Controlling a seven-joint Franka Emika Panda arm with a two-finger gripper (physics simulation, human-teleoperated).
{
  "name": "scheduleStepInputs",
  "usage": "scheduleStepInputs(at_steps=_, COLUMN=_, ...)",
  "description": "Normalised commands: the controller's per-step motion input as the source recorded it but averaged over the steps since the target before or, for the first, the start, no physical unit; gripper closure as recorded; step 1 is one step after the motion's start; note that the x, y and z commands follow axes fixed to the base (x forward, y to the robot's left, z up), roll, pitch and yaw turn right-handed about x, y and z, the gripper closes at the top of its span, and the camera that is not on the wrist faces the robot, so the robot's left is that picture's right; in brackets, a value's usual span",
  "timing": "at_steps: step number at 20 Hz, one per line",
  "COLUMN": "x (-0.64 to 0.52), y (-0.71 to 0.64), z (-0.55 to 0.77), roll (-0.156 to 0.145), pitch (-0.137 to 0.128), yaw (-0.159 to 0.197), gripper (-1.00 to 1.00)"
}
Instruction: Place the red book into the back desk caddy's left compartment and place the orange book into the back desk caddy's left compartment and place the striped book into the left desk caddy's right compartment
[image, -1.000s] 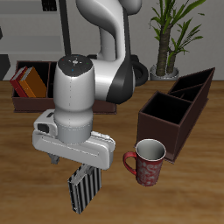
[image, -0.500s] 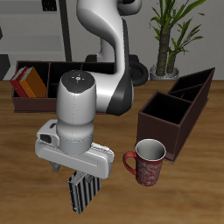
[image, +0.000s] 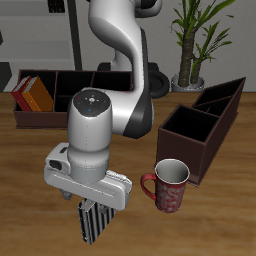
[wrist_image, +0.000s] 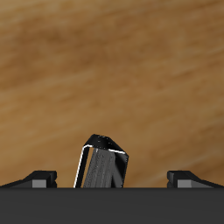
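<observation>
The striped book (image: 97, 225) (wrist_image: 103, 164) shows just under my gripper (image: 93, 205) (wrist_image: 112, 178), near the table's front. In the wrist view its dark end sits midway between my fingers (wrist_image: 39, 178), with a wide gap on each side, so the gripper is open around it. The red book (image: 42, 95) and the orange book (image: 28, 97) stand together in an end cell of the back desk caddy (image: 75, 80). The left desk caddy (image: 215, 115) lies diagonally, its large end cell (image: 180, 150) beside the mug.
A red mug (image: 170, 187) stands between the striped book and the left desk caddy. A potted plant (image: 195, 40) is behind that caddy. My arm's bulk hides the middle of the back caddy.
My hand has come lower over the striped book and shifted slightly toward the mug. The book has hardly moved, and more of its upper end is covered.
</observation>
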Motion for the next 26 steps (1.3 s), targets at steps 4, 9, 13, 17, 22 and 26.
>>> scheduleStepInputs(at_steps=4, x=0.01, y=0.17, z=-0.35, roll=0.036, pitch=0.050, yaw=-0.005, gripper=-1.00)
scheduleStepInputs(at_steps=9, x=-0.02, y=0.09, z=-0.21, roll=0.009, pitch=0.034, yaw=0.007, gripper=1.00)
scheduleStepInputs(at_steps=13, x=-0.17, y=-0.11, z=-0.02, roll=0.018, pitch=0.009, yaw=-0.015, gripper=1.00)
scheduleStepInputs(at_steps=17, x=-0.07, y=-0.25, z=0.18, roll=-0.017, pitch=-0.008, yaw=-0.009, gripper=1.00)
scheduleStepInputs(at_steps=22, x=-0.18, y=-0.07, z=0.53, roll=0.000, pitch=-0.051, yaw=-0.008, gripper=1.00)
scheduleStepInputs(at_steps=26, x=-0.34, y=-0.16, z=0.75, roll=-0.074, pitch=-0.049, yaw=0.109, gripper=1.00)
